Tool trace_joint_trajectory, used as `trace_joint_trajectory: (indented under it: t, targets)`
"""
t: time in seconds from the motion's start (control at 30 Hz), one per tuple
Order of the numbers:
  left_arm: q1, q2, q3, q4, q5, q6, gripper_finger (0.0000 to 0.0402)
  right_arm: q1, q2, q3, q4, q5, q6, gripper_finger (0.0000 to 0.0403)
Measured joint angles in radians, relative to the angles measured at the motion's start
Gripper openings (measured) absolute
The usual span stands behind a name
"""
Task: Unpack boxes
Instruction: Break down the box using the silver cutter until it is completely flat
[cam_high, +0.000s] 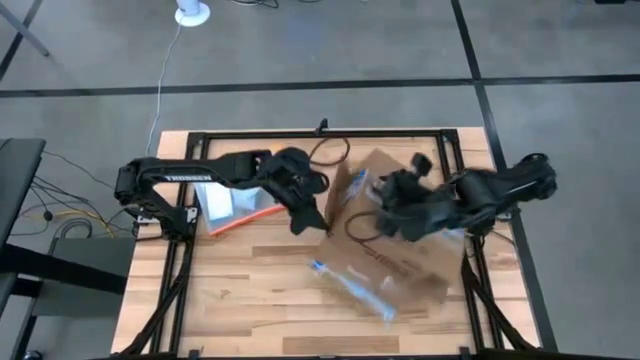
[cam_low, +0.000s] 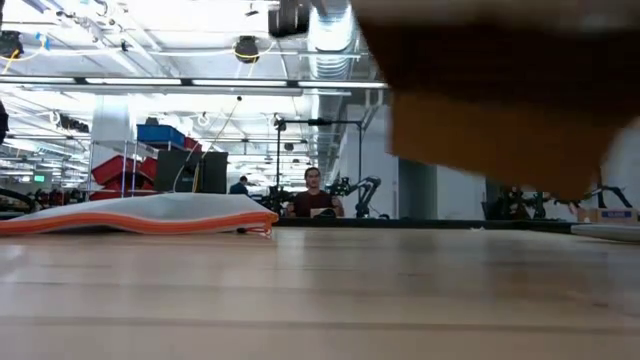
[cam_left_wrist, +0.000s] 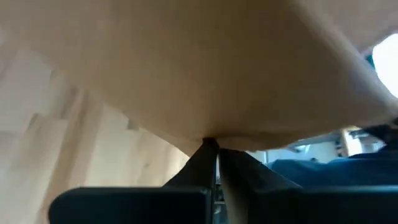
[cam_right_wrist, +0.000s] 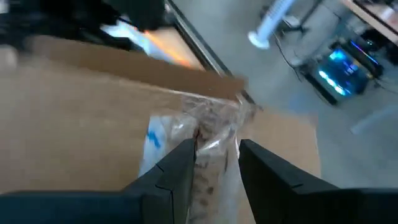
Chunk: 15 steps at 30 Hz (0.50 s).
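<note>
- Box (cam_high: 395, 235): brown cardboard, flaps apart, held tilted above the table (cam_high: 250, 290) to the right of its middle; in the low view its underside (cam_low: 500, 110) shows lifted clear of the tabletop.
- Left gripper (cam_high: 305, 215): at the box's left flap, fingers (cam_left_wrist: 205, 165) squeezed together on the cardboard edge, so it is clamped on the box.
- Right gripper (cam_high: 395, 215): above the box's open top. In the right wrist view its fingers (cam_right_wrist: 177, 168) stand a little apart with a crinkled clear bag (cam_right_wrist: 205, 134) between them; the bag touches the inner side of one finger, but a firm grasp cannot be told.
- Clear packet (cam_high: 355, 290) with blue marks: on the box's front flap, near its lower left corner.
- Pouch (cam_high: 235, 205), orange-edged: flat on the table to the left of the box, under the left arm.
- Open room: bare wood lies in front of the box and to its left front; the box's right side is near the table's right edge.
</note>
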Motion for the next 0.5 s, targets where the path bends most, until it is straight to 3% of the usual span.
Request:
trace_joint_trajectory:
  t: [0.1, 0.27, 0.5]
  targets:
    - [0.003, -0.006, -0.088, 0.044, -0.009, 0.008, 0.0, -0.033, -0.001, -0.128, 0.017, -0.066, 0.056, 0.0118]
    - [0.002, -0.002, -0.232, 0.024, -0.092, 0.028, 0.0, -0.054, -0.001, -0.339, 0.23, -0.176, 0.08, 0.0118]
    - [-0.018, -0.006, -0.379, -0.015, -0.116, 0.1, 0.0008, -0.054, 0.003, -0.495, 0.47, -0.314, 0.028, 0.0118]
